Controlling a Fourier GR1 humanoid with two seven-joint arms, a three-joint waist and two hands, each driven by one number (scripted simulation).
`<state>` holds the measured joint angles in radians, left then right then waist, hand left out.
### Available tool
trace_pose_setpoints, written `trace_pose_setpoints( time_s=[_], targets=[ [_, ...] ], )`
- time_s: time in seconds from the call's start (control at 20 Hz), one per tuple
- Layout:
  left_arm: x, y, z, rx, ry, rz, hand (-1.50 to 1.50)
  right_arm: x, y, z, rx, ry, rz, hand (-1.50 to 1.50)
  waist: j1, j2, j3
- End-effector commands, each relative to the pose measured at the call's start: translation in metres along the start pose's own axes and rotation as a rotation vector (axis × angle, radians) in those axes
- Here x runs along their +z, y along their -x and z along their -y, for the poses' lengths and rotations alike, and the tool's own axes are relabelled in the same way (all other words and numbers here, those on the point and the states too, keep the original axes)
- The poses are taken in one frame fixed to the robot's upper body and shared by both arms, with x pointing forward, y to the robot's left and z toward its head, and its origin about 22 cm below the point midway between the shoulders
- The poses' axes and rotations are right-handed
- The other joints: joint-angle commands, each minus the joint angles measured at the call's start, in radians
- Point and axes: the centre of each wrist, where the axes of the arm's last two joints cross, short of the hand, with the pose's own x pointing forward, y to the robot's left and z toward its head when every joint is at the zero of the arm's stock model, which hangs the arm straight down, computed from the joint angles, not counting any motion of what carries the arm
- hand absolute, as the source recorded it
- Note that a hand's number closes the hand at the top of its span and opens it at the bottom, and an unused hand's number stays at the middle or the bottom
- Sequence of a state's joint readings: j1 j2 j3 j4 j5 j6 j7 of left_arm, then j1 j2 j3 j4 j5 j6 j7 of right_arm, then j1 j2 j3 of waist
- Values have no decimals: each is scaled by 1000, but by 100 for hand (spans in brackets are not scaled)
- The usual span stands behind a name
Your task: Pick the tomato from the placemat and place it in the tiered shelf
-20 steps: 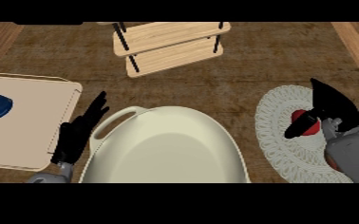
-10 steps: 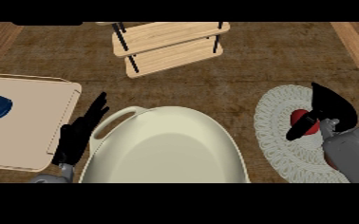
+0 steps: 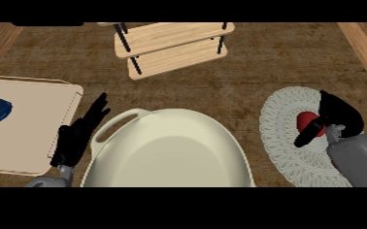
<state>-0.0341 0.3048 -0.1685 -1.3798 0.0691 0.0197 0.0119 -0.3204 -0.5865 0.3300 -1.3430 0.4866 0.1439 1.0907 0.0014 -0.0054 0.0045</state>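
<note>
The tomato [image 3: 308, 121] sits on the round white placemat [image 3: 281, 140] at the right side of the frame. The right robot hand [image 3: 337, 112] is curled over it. Its fingers are above the tomato and its thumb is at the lower left, pinching so that only a bit of red shows. I cannot tell if the tomato is off the mat yet.

The tiered shelf [image 3: 172, 46] stands at the top middle, well apart from the mat.

What could go wrong? A tomato is round and smooth (it likes to roll). It could slip out of the pinch on the way up and roll across the counter [image 3: 287, 63]. The shelf's boards are close together and have thin black posts. The hand could knock a post, or set the tomato near an edge where it rolls off.

The left robot hand [image 3: 77, 136] rests at the lower left with straight fingers, between a tan board [image 3: 32, 126] and a big cream dish [image 3: 168, 150].
</note>
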Motion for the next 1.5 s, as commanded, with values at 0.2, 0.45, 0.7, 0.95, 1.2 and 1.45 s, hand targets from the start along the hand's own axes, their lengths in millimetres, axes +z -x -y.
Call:
trace_pose_setpoints(
  time_s=[0.2, 0.45, 0.7, 0.95, 1.2, 1.45],
  targets=[
    [1, -2, 1, -5, 3, -46, 0, -20, -8, -18, -5, -46, -79, 150, 4, 6, -4],
    [1, 16, 0, 6, 17, -57, 0, -30, -3, -30, 6, -25, 23, 150, 3, 7, -4],
    [10, 11, 1, -7, 7, -54, 0, -13, -23, -27, 24, 30, 34, 150, 3, 5, -5],
    [9, 5, 18, -5, -1, -45, 0, 4, -13, -25, 35, 145, 10, 150, -2, 4, -5],
    [9, 9, 12, -9, 17, -47, 0, 65, -60, -40, 76, 97, 463, 150, 12, 3, -5],
    [5, 5, 11, 3, 10, -51, 0, 120, -91, -1, 51, 142, 722, 150, 5, 3, -5]
  ],
)
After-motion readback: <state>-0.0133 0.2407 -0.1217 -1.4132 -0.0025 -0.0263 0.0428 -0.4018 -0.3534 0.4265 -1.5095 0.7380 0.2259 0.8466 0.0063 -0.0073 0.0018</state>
